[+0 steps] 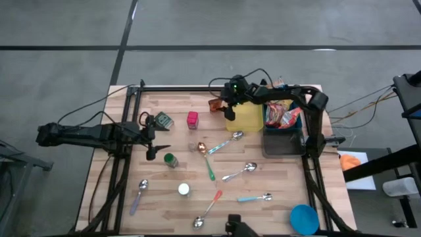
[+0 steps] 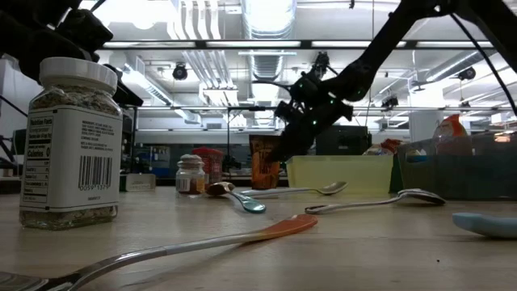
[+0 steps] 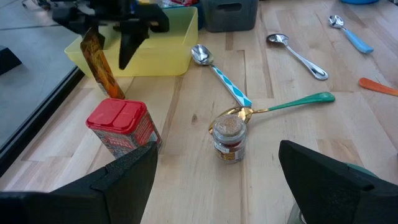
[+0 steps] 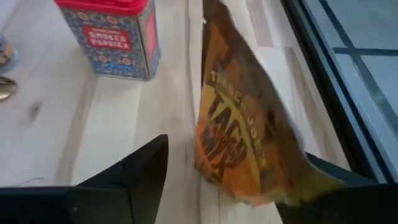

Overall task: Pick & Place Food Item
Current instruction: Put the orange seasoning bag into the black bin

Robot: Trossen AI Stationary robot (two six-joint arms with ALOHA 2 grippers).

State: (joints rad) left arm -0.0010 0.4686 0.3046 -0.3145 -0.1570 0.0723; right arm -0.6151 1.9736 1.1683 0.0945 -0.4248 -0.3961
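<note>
Right gripper (image 1: 224, 105): upper centre of the high view, just left of the yellow bin (image 1: 245, 116); fingers open around the snack packet (image 4: 249, 118).
Snack packet: orange-brown, standing on the table between the right gripper's open fingers near the far edge, between the red tin (image 1: 192, 119) and the yellow bin.
Left gripper (image 1: 152, 140): left of centre in the high view, well above the table, fingers apart, holding nothing.
Red tin: upright, upper centre of the high view, left of the packet, apart from it.
Yellow bin: upper centre-right, touching the dark bin (image 1: 283, 135) on its right.
Dark bin: holds colourful packets.
Small jar (image 3: 228, 137): centre of the left wrist view, upright, beside the green-handled spoon (image 3: 283, 106).
Spoons: several scattered over the middle and lower table.
Blue bowl (image 1: 304, 218): lower right corner of the table (image 1: 276, 181).
</note>
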